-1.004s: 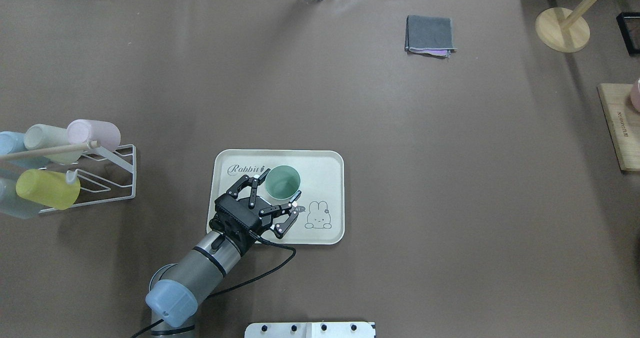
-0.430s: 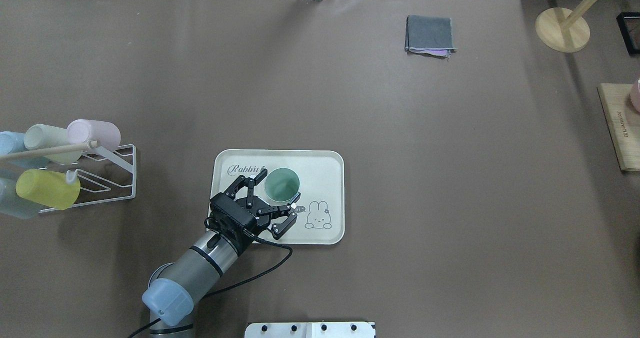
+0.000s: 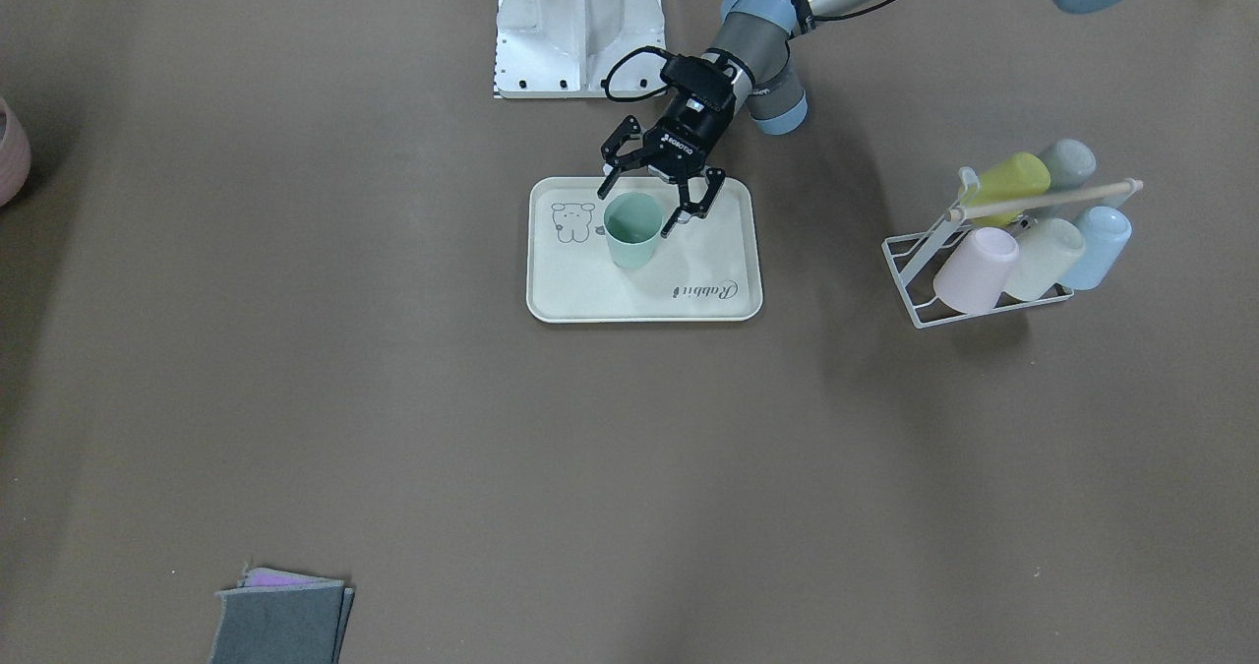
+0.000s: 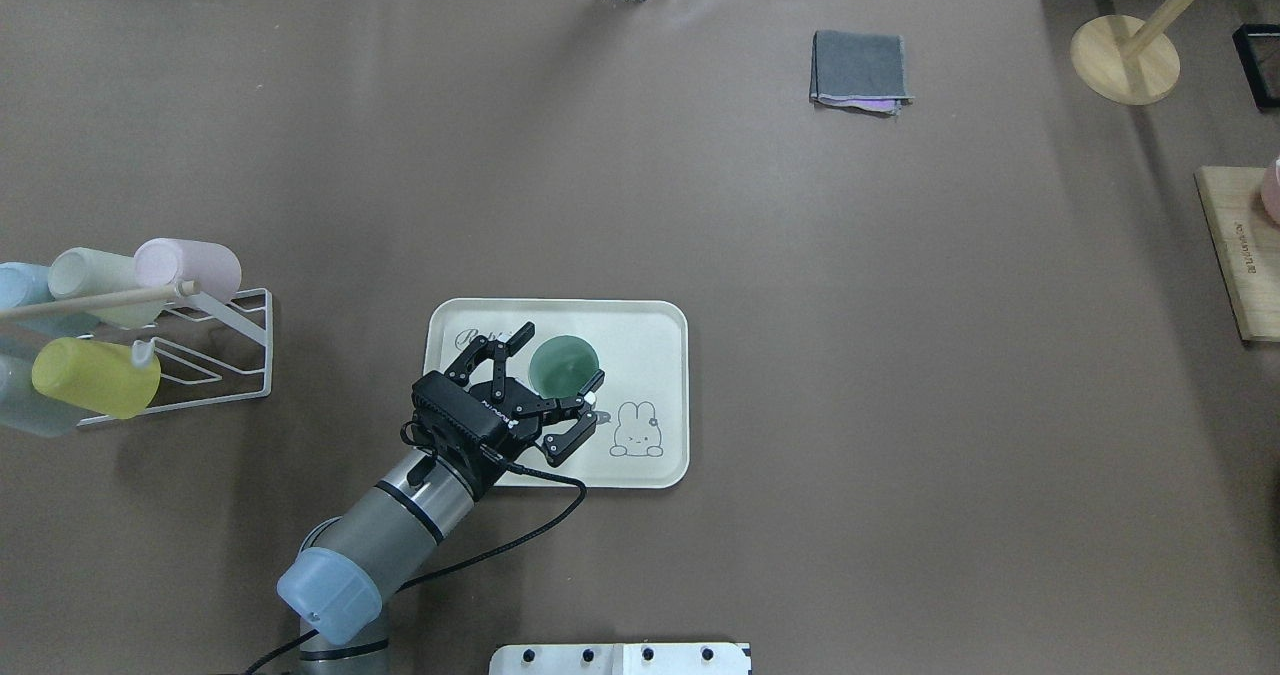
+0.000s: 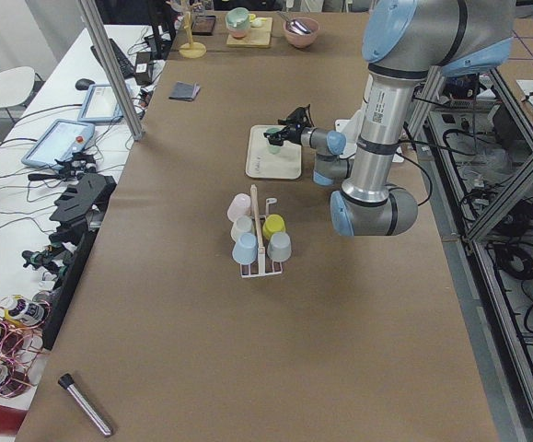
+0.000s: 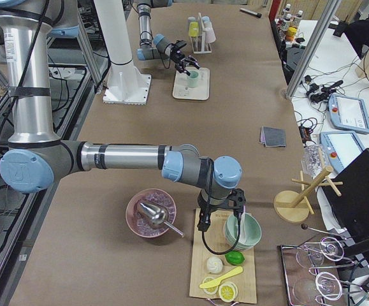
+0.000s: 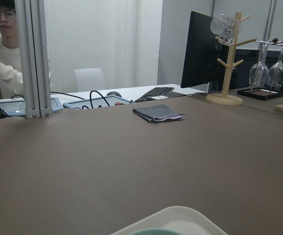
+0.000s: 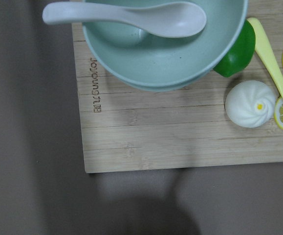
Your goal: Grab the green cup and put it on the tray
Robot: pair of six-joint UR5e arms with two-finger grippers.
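The green cup point(image 4: 564, 363) stands upright on the cream tray point(image 4: 655, 330), near its middle in the overhead view. It also shows in the front view point(image 3: 631, 231) on the tray point(image 3: 639, 295). My left gripper point(image 4: 557, 367) is open, with one finger on each side of the cup and clear of it, on the robot's side of it point(image 3: 637, 213). The left wrist view shows the tray rim point(image 7: 173, 218) and the cup's rim. My right gripper point(image 6: 222, 210) shows only in the right side view, above a wooden board; it is open.
A white wire rack point(image 4: 215, 350) with several pastel cups stands left of the tray. A folded grey cloth point(image 4: 860, 70) lies far back right. The wooden board point(image 8: 180, 142) holds a green bowl point(image 8: 165, 54), spoon, bun and lemon. A pink bowl point(image 6: 152, 213) stands beside it.
My left gripper has risen a little and opened wider. The green cup stays upright on the tray.
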